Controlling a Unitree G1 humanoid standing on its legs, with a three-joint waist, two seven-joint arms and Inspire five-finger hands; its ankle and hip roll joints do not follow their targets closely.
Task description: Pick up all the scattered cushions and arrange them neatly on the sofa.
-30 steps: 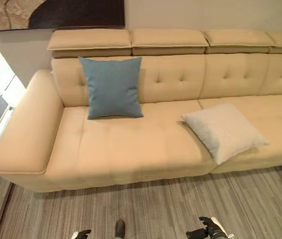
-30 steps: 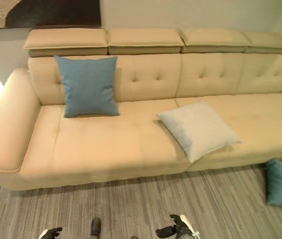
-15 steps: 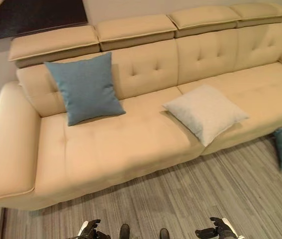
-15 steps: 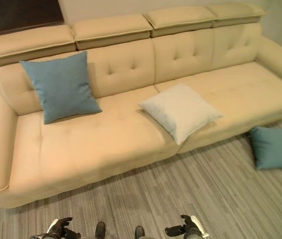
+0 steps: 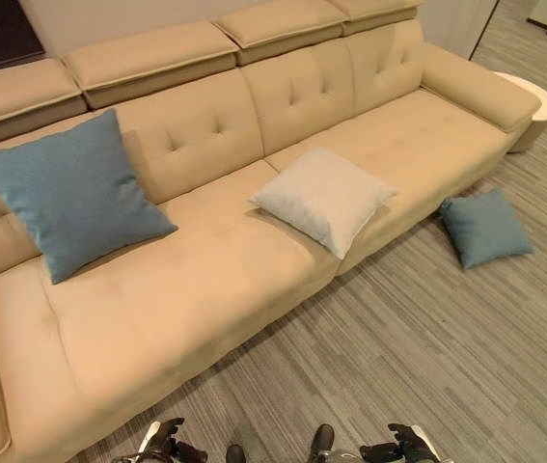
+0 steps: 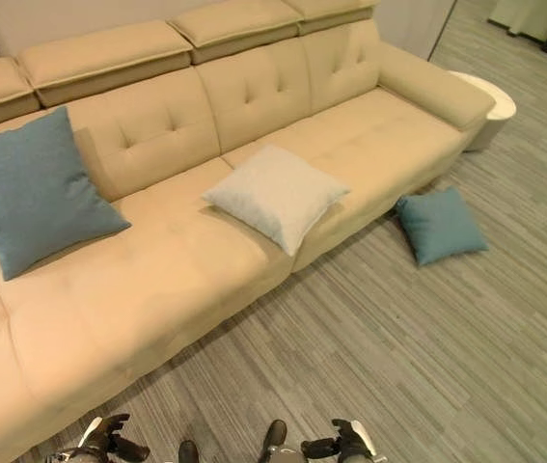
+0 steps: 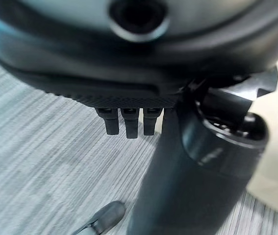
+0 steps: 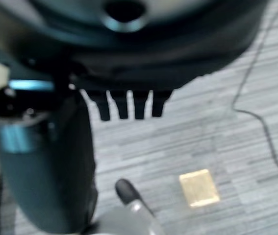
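A beige sofa [image 5: 186, 289] runs across the view. A large blue cushion [image 5: 66, 193] leans upright against its backrest at the left. A cream cushion [image 5: 323, 198] lies flat on the seat near the front edge, in the middle. A smaller blue cushion [image 5: 485, 227] lies on the floor against the sofa's front, toward the right. My left hand [image 5: 162, 447] and right hand [image 5: 403, 447] hang low at the bottom edge, far from every cushion. In the wrist views the left fingers [image 7: 125, 122] and the right fingers [image 8: 127, 105] are relaxed and hold nothing.
A round white side table [image 5: 538, 96] stands past the sofa's right armrest. Grey striped flooring [image 5: 427, 357] spreads wide in front of the sofa. A small yellowish square [image 8: 199, 188] lies on the floor near my right hand.
The camera has swung to the right, so the whole picture has shifted left. The blue floor cushion has come fully into view. Both hands stay low and empty.
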